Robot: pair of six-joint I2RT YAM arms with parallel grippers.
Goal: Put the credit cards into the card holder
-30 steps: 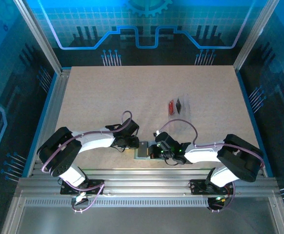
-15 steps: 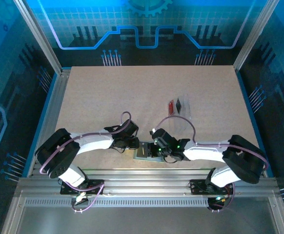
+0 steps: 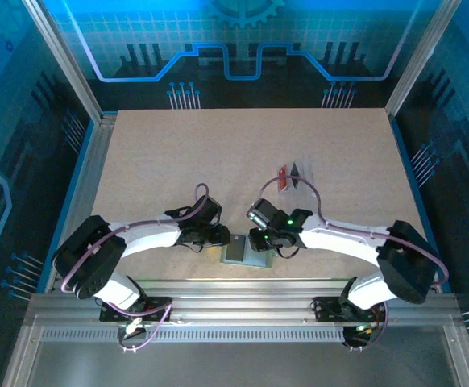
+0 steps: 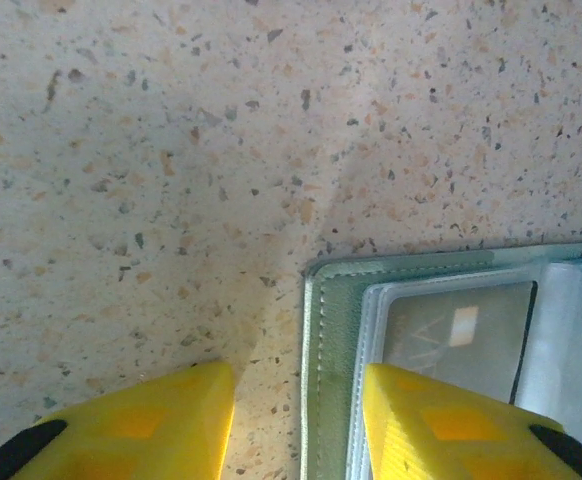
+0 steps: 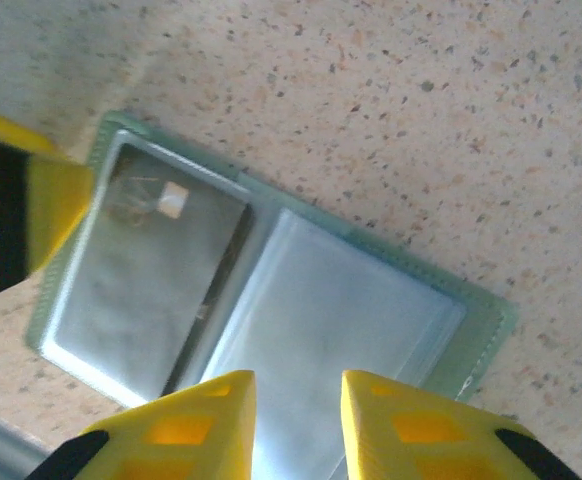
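Note:
The pale green card holder lies open and flat near the table's front edge, between the two arms. A dark card with a pale patch sits behind its left clear pocket. My left gripper is open and straddles the holder's left edge, one finger over the table and the other over the pocket. My right gripper hovers open over the right clear pocket, with nothing between its fingers. A red credit card and a black one lie side by side farther back.
The speckled tabletop stretches wide behind and to the left of the arms. The metal rail of the near edge runs just in front of the holder. My left gripper's finger shows beside the holder's left end.
My right gripper has gone from shut to open, and has moved back and right over the holder. The left gripper has shifted slightly and opened a little more.

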